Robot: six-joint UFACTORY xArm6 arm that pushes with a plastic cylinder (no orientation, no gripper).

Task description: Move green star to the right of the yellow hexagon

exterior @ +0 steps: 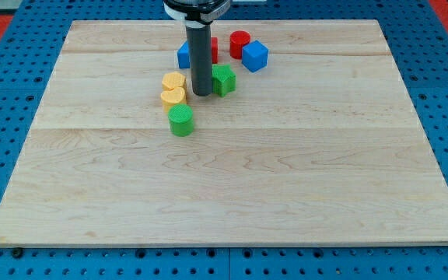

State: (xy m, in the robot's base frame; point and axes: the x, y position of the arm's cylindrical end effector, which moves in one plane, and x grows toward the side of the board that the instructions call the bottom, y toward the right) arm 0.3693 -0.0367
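Observation:
The green star [224, 80] sits near the view's top centre of the wooden board [224, 179]. My tip [201, 94] stands right against its left side, between it and two yellow blocks. The upper yellow block [173, 81] looks like the hexagon; the lower yellow block [173, 97] touches it just below. The star lies to the right of both yellow blocks, about a rod's width away.
A green cylinder [181, 121] sits just below the yellow blocks. A blue block [183, 54] and a red block [213, 48] are partly hidden behind the rod. A red cylinder [239, 43] and a blue cube [254, 56] lie above the star.

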